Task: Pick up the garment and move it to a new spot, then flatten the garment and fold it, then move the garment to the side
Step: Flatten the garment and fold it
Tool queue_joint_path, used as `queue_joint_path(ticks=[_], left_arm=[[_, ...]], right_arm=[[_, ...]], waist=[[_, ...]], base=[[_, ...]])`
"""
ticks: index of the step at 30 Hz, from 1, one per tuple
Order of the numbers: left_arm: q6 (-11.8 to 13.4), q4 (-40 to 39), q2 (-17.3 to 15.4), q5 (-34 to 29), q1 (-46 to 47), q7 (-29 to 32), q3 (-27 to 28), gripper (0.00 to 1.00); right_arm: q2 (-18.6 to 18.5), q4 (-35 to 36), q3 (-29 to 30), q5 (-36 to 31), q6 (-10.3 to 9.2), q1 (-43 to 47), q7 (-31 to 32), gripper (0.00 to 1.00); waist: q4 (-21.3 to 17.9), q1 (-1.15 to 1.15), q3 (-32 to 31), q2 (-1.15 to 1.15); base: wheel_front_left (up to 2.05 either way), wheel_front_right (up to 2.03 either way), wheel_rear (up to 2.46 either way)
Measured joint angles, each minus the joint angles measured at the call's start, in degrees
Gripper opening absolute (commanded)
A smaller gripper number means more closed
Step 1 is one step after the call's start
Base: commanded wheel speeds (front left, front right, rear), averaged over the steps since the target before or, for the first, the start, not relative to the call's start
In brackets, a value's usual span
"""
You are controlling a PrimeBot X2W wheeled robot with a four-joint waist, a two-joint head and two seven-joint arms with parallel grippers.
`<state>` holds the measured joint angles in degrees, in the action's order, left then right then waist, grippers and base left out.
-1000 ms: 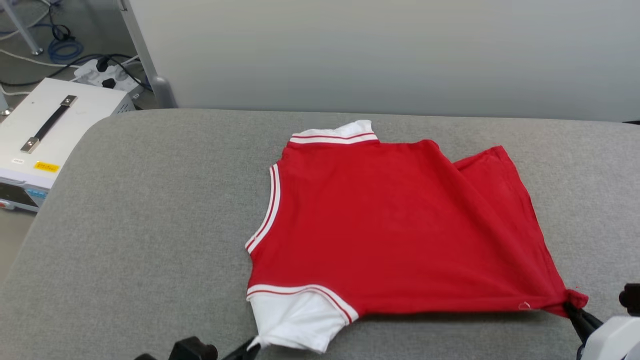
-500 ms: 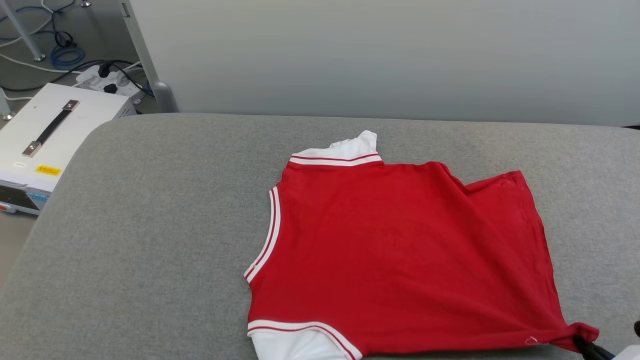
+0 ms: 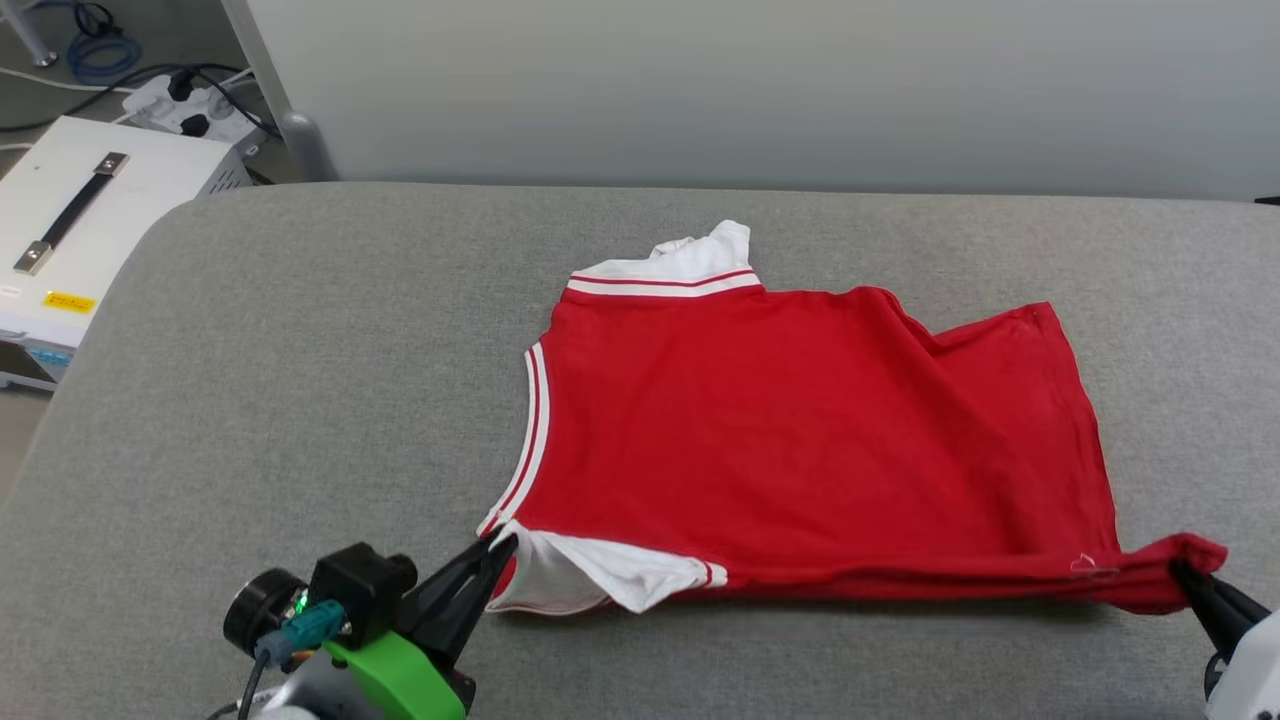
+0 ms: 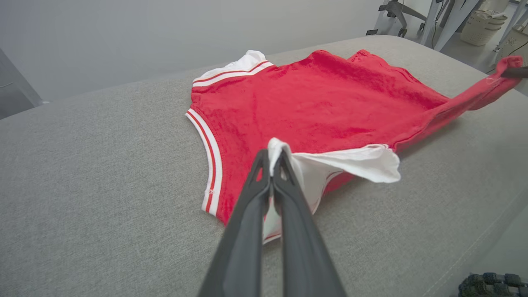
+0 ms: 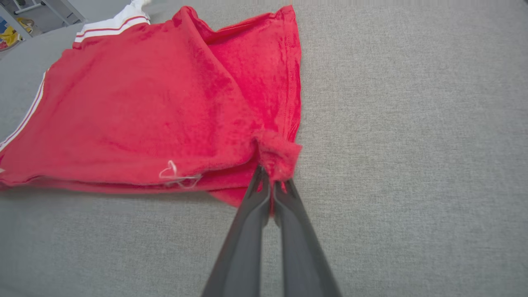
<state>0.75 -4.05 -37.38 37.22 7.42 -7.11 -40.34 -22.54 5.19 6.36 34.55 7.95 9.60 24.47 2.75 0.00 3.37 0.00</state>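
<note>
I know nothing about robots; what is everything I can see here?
garment: one, red with white sleeves, on the padded table
padded table: one, grey, under the garment
box: one, white with black handle, beyond the table's left end
power strip: one, white, behind the box
cable coil: one, blue, far left floor
wall panel: one, pale grey, behind the table
left fingers: two, dark, shut on the garment's white sleeve
right fingers: two, dark, shut on its red hem corner

Left claw [image 3: 503,545] and right claw [image 3: 1182,572], set wide apart, each clamp the garment [image 3: 800,430].
</note>
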Motion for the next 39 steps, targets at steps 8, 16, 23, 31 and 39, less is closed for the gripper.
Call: queue_joint_path(ticks=[8, 16, 23, 31, 39], left_arm=[[0.1, 6.3, 2.7, -1.5, 7.1, 0.2, 0.4, 0.0], [-1.3, 14.0, 5.1, -2.6, 13.0, 0.6, 0.0, 0.0], [-2.0, 21.7, 7.3, -3.5, 16.8, -0.2, -0.5, 0.0], [-1.8, 29.9, 10.9, -2.9, 17.9, -0.4, -1.1, 1.0], [0.6, 32.9, 14.0, -1.0, 17.3, -4.2, 1.0, 1.0]], right_arm=[[-1.3, -3.5, -1.8, -1.6, 0.0, -7.7, 1.6, 0.0], [-1.9, -9.0, -5.0, -2.1, 0.0, -13.5, 1.7, 0.0], [-2.5, -12.6, -8.7, -2.2, 0.0, -17.1, 1.0, 0.0], [-2.8, -16.1, -9.9, -2.4, 0.0, -18.8, -2.8, 1.0], [-1.6, -14.7, -8.0, -3.9, 0.0, -18.4, -5.5, 1.0]], waist=[[-0.6, 0.0, 4.5, 0.0], [-1.3, 0.0, 8.9, 0.0], [-1.7, 0.01, 11.5, 0.0], [-1.5, 0.01, 11.2, 0.0], [-1.0, 0.01, 7.6, 0.0]], base=[[0.0, 0.0, 0.0], [0.0, 0.0, 0.0], [0.0, 0.0, 0.0], [0.0, 0.0, 0.0], [0.0, 0.0, 0.0]])
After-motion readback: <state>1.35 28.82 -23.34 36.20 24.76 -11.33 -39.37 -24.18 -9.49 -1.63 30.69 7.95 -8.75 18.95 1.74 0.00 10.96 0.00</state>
